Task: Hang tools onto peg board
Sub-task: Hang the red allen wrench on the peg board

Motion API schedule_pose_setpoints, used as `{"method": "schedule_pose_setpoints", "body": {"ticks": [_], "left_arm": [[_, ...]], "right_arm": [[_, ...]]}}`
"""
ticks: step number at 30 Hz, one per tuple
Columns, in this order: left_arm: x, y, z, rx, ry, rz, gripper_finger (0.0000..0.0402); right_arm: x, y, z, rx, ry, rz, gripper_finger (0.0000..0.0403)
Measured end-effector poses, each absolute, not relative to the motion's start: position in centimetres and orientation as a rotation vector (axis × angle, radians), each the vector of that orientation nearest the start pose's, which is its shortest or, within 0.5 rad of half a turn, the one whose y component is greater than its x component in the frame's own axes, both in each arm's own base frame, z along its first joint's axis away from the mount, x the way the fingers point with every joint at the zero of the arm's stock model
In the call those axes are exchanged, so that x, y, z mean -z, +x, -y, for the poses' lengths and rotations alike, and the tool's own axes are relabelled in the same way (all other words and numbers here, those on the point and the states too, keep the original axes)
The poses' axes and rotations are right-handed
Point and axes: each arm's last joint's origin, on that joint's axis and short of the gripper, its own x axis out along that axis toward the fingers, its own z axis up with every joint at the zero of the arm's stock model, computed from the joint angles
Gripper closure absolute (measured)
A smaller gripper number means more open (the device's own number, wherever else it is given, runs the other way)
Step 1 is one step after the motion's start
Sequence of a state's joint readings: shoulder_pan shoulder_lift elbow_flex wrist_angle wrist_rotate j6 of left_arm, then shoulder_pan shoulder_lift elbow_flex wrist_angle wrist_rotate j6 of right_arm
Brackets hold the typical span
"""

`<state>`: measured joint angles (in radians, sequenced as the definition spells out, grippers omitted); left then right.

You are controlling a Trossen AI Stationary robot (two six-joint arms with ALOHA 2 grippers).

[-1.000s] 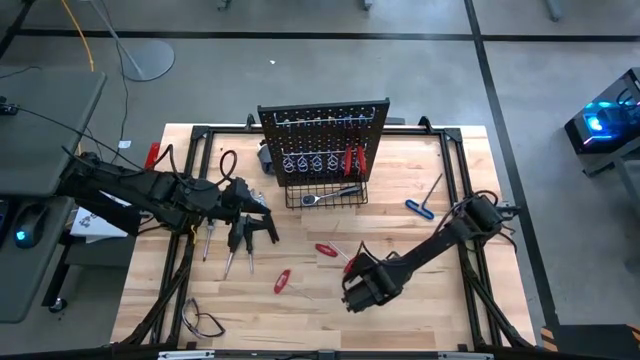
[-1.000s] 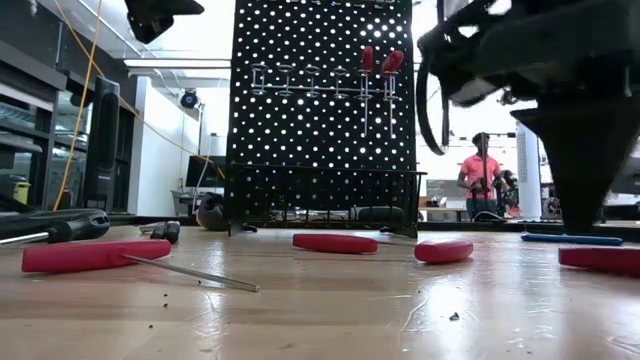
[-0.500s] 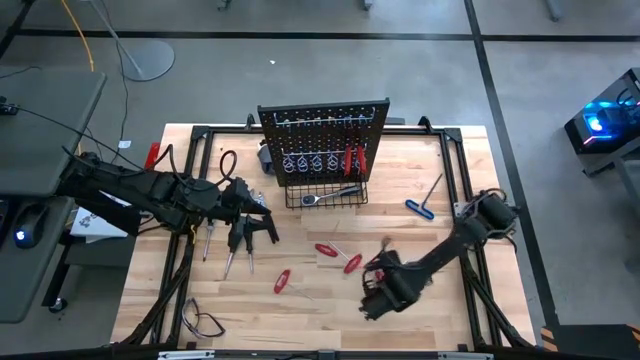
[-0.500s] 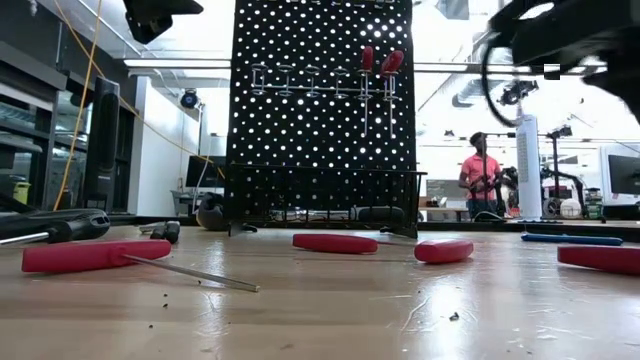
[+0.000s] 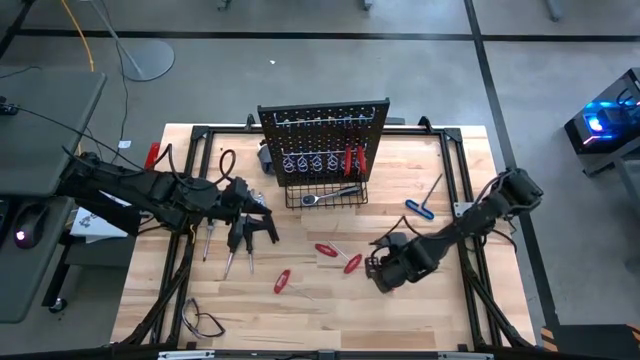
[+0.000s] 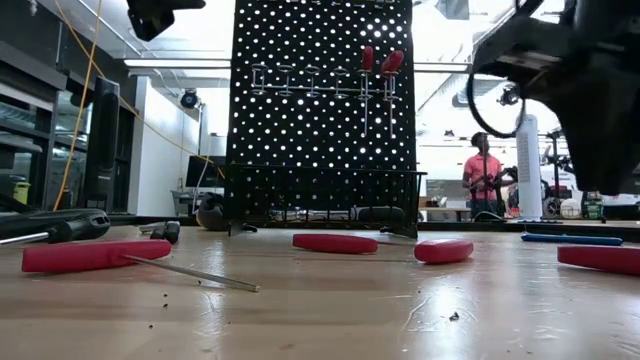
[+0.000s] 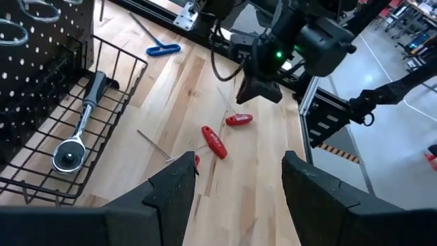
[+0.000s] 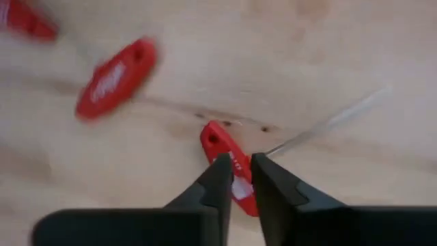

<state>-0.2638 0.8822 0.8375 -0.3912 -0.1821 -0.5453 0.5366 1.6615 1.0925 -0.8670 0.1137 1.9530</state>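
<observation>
Robotics lab or workshop, open-plan. Pale wooden bench inside a black metal frame, standing on grey concrete floor crossed by dark lines. Black perforated upright peg board at centre of the low view. Behind it: a person in a pink top at right, among more equipment. Yellow cable trails at upper left of the high view; blue-lit device at far right edge.
</observation>
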Motion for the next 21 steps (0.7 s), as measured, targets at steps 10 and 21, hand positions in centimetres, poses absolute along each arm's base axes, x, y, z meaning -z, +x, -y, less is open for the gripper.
{"method": "schedule_pose_setpoints", "body": {"ticks": [10, 21], "left_arm": [[-31.6, 18.2, 4.4, -0.038, -0.456, -0.437, 0.0202], [-31.5, 18.2, 4.2, -0.094, -0.511, -0.424, 0.0202]], "right_arm": [[-20.6, 26.0, -14.9, 0.01, 0.154, -1.484, 0.0255], [-19.2, 25.0, -14.2, -0.367, -0.393, -1.495, 0.024]]}}
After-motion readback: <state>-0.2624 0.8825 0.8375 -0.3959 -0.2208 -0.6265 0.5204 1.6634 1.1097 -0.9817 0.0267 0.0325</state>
